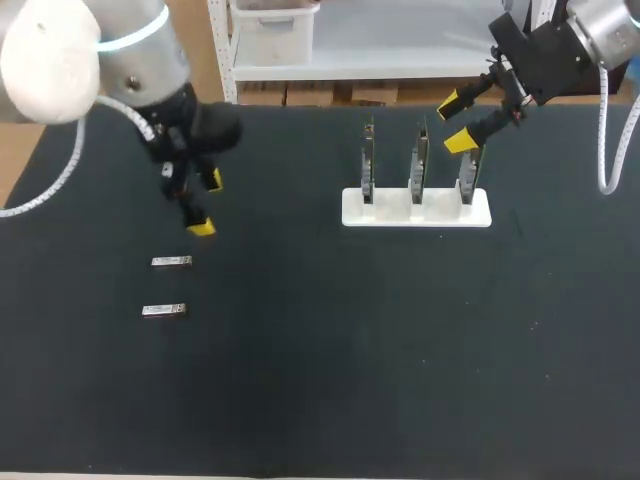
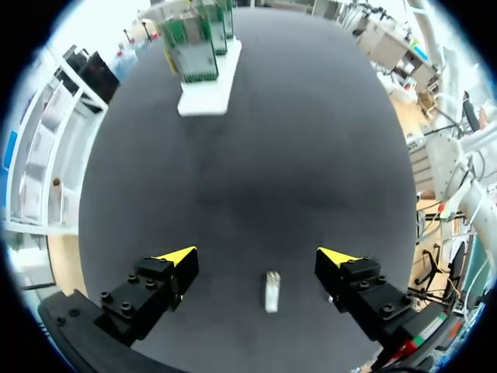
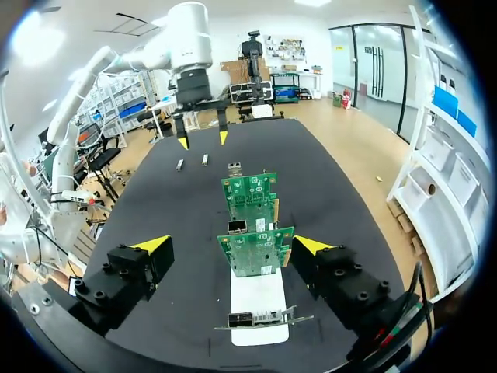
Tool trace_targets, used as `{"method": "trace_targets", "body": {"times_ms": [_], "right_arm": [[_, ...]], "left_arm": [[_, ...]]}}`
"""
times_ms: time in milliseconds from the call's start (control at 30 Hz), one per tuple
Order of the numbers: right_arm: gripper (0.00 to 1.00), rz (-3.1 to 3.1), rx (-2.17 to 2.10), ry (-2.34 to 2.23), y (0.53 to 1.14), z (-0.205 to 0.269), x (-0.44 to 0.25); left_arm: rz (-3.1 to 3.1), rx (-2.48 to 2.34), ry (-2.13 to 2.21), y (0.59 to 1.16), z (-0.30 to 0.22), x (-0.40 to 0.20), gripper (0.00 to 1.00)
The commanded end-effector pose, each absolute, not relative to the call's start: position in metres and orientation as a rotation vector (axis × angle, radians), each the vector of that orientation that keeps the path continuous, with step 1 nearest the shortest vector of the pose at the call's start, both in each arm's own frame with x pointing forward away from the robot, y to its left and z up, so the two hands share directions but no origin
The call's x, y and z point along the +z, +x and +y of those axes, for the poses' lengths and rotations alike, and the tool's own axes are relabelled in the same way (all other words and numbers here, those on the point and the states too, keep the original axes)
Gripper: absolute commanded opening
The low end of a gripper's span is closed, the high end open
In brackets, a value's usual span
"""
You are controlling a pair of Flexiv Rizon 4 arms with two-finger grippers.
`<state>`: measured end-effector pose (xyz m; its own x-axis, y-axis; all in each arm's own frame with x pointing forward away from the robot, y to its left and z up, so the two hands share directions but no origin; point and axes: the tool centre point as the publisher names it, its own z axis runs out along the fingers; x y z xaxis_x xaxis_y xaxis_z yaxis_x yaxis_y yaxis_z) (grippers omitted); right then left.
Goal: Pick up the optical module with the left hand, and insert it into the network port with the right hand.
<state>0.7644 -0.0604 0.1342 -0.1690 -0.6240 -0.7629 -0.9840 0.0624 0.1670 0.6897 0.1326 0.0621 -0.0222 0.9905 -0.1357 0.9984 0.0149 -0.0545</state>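
over the left of the worktop (image 1: 330,390), the left gripper (image 2: 256,258), jaws wide, should sink squarely until it straddles the module (image 2: 271,292) across its long sides, then close gently.

Desk (image 1: 300,390): we log a dark matte top filling the head view. White stand (image 1: 416,211): a flat rectangular block resting on the desk, right of centre, toward the far edge. Three green circuit boards (image 3: 255,252) stand upright in the stand, parallel and apart from one another. In the right wrist view we see them lined up one behind another.
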Motion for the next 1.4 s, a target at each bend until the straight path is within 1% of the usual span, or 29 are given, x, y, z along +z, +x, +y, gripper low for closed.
{"method": "trace_targets", "body": {"times_ms": [33,267,567,1000,1400], "right_arm": [[1.00,1.847,0.937,-1.597,0.763,-0.060,0.134],[1.00,1.847,0.937,-1.597,0.763,-0.060,0.134],[1.00,1.847,0.937,-1.597,0.763,-0.060,0.134],[1.00,1.847,0.937,-1.597,0.763,-0.060,0.134],[1.00,1.847,0.937,-1.597,0.763,-0.060,0.134]], "left_arm": [[2.211,-0.102,2.149,0.670,0.142,0.060,1.00],[2.253,-0.082,2.157,0.653,0.167,0.043,1.00],[2.279,-0.042,2.175,0.645,0.191,0.026,1.00],[2.310,-0.081,2.128,0.643,0.207,0.003,1.00],[2.315,-0.094,2.148,0.646,0.204,-0.010,1.00]]}}
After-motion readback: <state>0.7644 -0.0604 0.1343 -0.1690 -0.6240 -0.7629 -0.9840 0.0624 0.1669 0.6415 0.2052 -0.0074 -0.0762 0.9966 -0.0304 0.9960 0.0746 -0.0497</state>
